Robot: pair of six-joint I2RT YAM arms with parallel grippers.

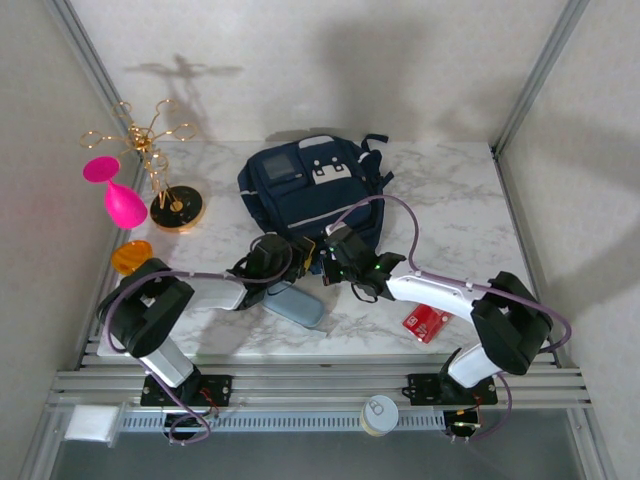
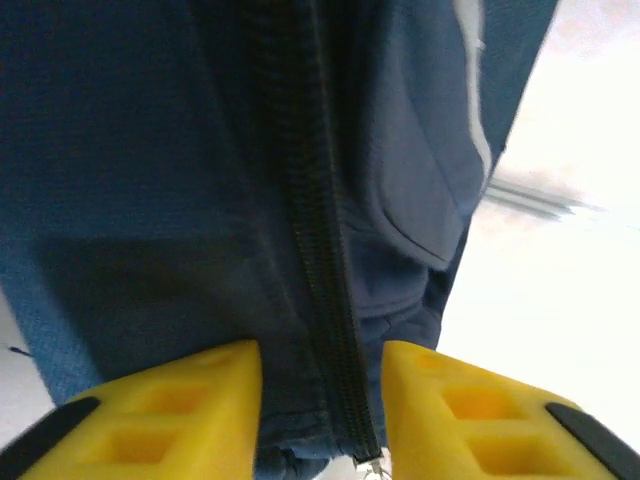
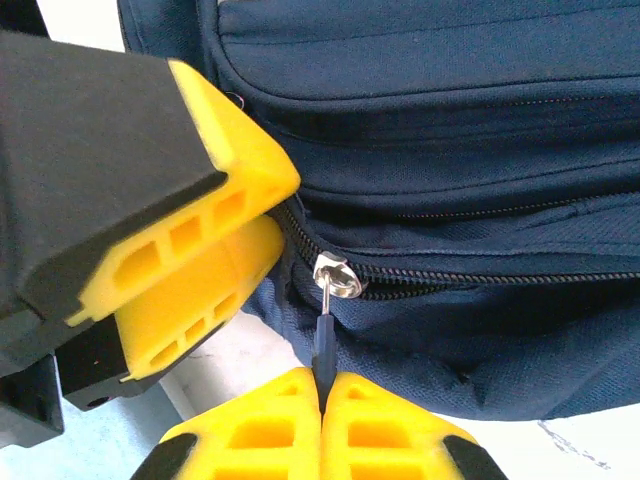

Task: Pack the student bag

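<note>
The left fingers (image 2: pixel 180 410), partly closed, flank the zip seam (image 2: pixel 325 290) of the student bag (image 1: pixel 300 190), grip unclear; the bag lies flat mid-worktop (image 1: pixel 450 200), long axis pointing away from the arms, and the right fingers (image 3: pixel 270 430) pinch its zip pull (image 3: pixel 324 345).

Before you, the bag (image 1: pixel 310 190) lies at the counter's (image 1: pixel 450 200) rear centre. To its left stands a rack (image 1: pixel 170 200), with a goblet (image 1: pixel 120 200) left of that and another nearer you at the counter's left edge. A case (image 1: pixel 295 305) lies just before the bag, and a card (image 1: pixel 427 322) lies front right. Your left end effector (image 2: pixel 322 370) straddles the bag's zip (image 2: pixel 320 250). Beside it on the right, the right end effector (image 3: pixel 322 390) pinches the zip pull (image 3: pixel 324 340).
</note>
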